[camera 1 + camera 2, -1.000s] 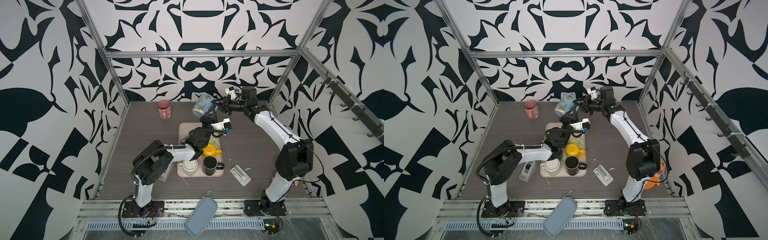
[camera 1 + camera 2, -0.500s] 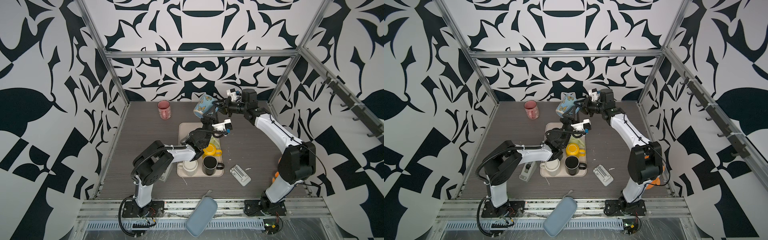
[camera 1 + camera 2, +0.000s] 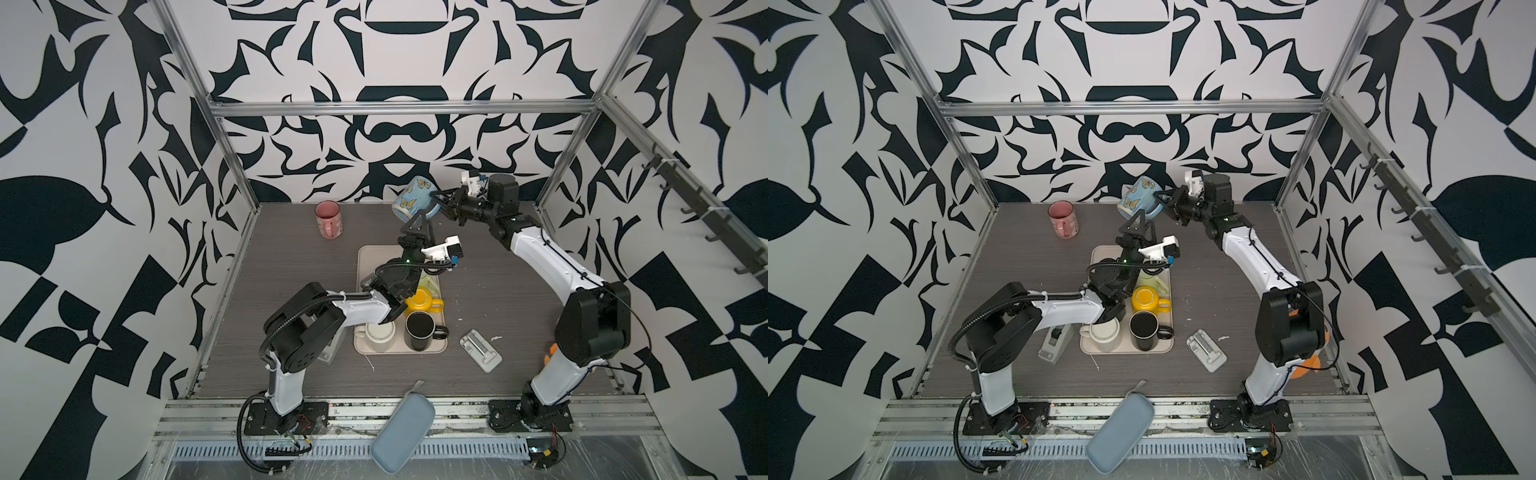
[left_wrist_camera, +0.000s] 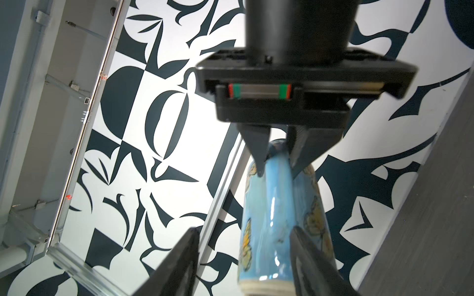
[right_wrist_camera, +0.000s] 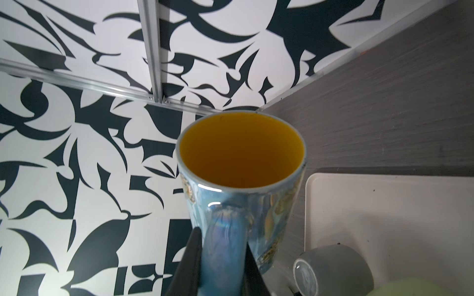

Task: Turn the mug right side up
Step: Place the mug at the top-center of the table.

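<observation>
mug (image 3: 414,203): aloft over the bench (image 3: 291,257), near its back edge, tilted.
right hand (image 3: 436,202): clamped on the mug's handle.
left hand (image 3: 419,222): fingers spread, just under the mug's base; contact unclear.

Black-and-white patterned walls (image 3: 415,62), grey floor (image 3: 291,257)

No lettering, number, brand or sign can be read anywhere in these views. The blue mug (image 3: 414,203) carries butterfly pictures only. In the right wrist view, the upturned base of the grey mug (image 5: 333,269) shows a faint mark, too blurred to make out.
</observation>
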Controlling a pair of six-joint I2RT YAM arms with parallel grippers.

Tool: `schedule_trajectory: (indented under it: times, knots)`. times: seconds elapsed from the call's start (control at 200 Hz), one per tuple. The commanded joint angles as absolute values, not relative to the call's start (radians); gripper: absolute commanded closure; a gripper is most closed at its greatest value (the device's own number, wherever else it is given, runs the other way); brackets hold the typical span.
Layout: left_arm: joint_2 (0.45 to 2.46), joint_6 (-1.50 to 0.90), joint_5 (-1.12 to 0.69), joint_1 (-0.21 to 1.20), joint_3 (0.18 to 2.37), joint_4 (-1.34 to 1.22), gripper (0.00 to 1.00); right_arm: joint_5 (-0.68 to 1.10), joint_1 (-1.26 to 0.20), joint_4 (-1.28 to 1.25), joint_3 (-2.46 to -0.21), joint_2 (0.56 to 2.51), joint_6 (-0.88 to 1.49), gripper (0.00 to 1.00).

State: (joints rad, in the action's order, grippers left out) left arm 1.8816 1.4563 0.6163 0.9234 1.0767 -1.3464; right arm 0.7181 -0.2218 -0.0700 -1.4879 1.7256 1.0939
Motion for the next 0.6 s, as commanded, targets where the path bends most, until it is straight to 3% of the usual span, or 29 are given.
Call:
schedule_trajectory:
  times: [0.0, 0.15, 0.345, 0.49, 0.595]
  knots:
    - [1.823, 1.432, 0.684, 0.927, 1.067, -1.441, 0.38, 0.689, -0.211, -0.253, -1.587, 1.717, 1.097, 1.00]
    - [1.776, 1.341, 0.750, 0.927, 1.073, -1.408, 0.35, 0.650, -0.212, -0.200, -1.656, 1.756, 1.040, 1.00]
    - [1.654, 1.085, 0.802, 0.910, 1.074, -1.133, 0.35, 0.629, -0.214, -0.194, -1.706, 1.805, 1.002, 1.00]
    - [1.533, 0.726, 0.788, 0.856, 1.121, -0.734, 0.35, 0.594, -0.239, -0.110, -1.756, 1.832, 0.902, 1.00]
    - [1.435, 0.367, 0.644, 0.763, 1.187, -0.347, 0.36, 0.556, -0.270, -0.033, -1.811, 1.856, 0.807, 1.00]
